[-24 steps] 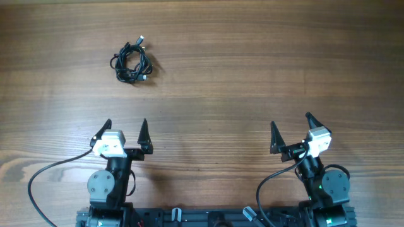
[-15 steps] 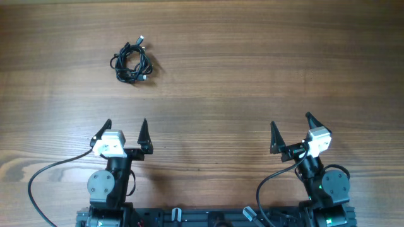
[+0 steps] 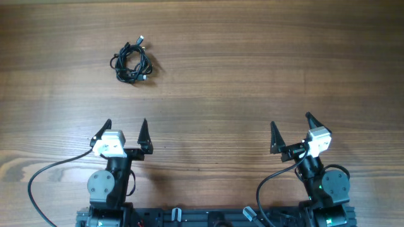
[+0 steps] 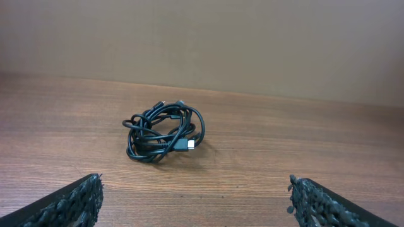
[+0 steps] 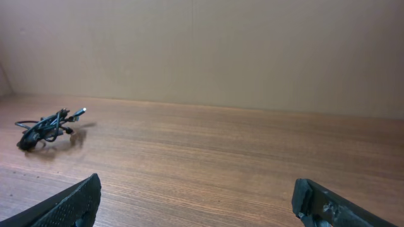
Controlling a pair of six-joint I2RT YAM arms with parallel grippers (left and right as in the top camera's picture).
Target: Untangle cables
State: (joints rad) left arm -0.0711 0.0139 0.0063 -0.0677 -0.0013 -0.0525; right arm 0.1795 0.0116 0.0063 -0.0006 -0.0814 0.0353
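At the front edge of the counter [image 3: 252,75], the left fingers [image 3: 144,133] and right fingers [image 3: 274,137] stand spread wide, holding nothing. Farther back, toward the far left corner, the cables [image 3: 132,63] lie in one knotted bundle, well apart from both.

No writing, label, brand, number or sign can be read in any of the three views
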